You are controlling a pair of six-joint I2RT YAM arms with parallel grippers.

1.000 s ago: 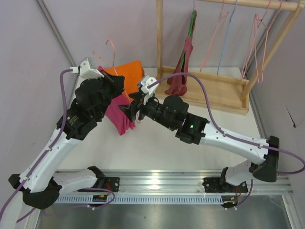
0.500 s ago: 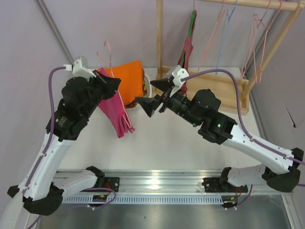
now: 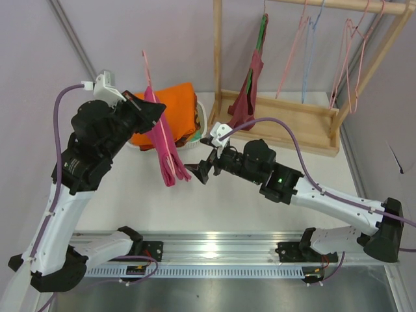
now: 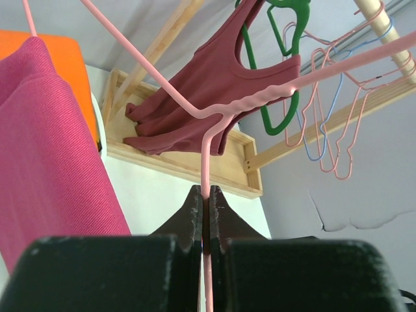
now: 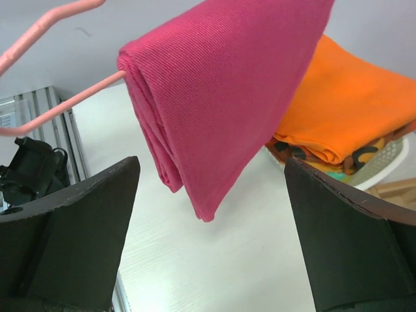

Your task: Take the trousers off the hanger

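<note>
Left gripper [image 4: 205, 198]: jaws were pinched tight on the hanger [image 4: 203, 146] wire, holding it aloft.
Right gripper [image 3: 198, 173]: jaws were spread wide and empty, just beside the trousers' lower end, apparently not touching.
Trousers [image 3: 164, 146]: were draped over the hanger bar, near the orange folded cloth [image 3: 174, 104].

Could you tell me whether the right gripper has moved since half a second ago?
Yes: the right gripper has pulled back toward the near edge, away from the rack.
</note>
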